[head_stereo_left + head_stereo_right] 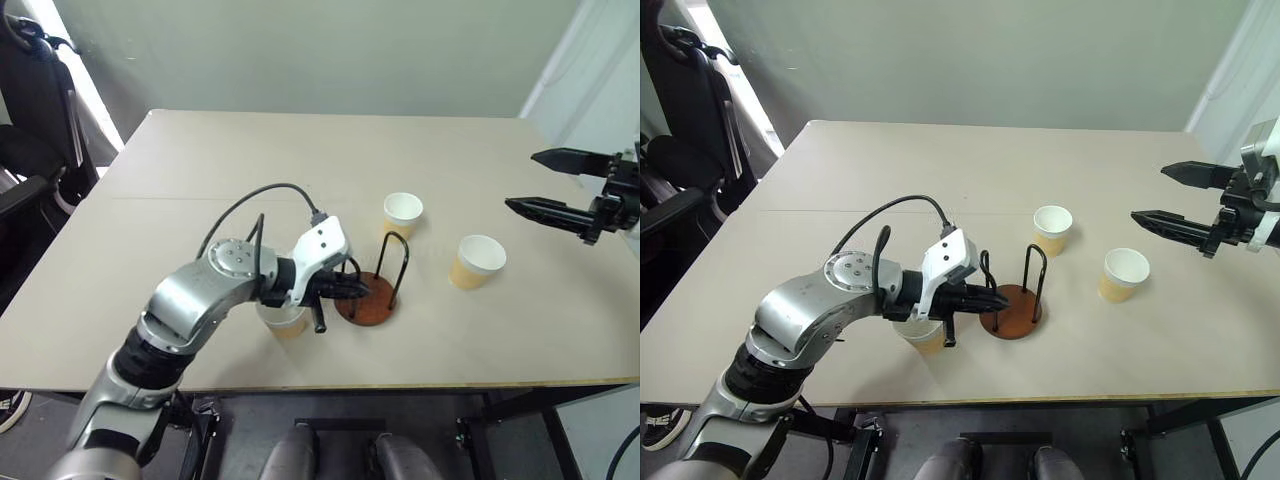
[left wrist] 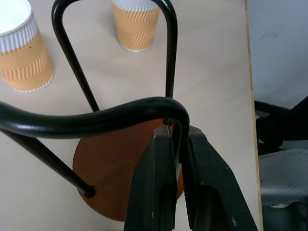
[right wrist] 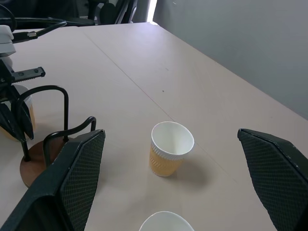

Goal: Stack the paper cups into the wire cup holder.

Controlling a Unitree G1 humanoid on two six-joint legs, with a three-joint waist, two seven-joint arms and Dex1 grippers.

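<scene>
While the left gripper's [image 2: 175, 139] fingers clamp a wire loop of the cup holder [image 1: 368, 300], drag it slowly, base flat on the tabletop [image 1: 200, 160]; right gripper [image 1: 545, 184] hangs open.

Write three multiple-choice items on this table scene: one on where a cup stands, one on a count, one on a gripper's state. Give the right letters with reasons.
1. Where does the cup nearest the left gripper stand?
A. inside the wire cup holder
B. on the table, under the left wrist, beside the holder
C. in the right gripper

2. How many paper cups are on the table?
A. three
B. one
C. five

3. What is the left gripper doing?
A. hanging open
B. shut on a cup
C. shut on a wire loop of the holder

Answers:
1 B: this cup sits beside the wire cup holder, whose base is bare.
2 A: two more stand farther off.
3 C: its fingers clamp the loop; the right gripper is open.
</scene>
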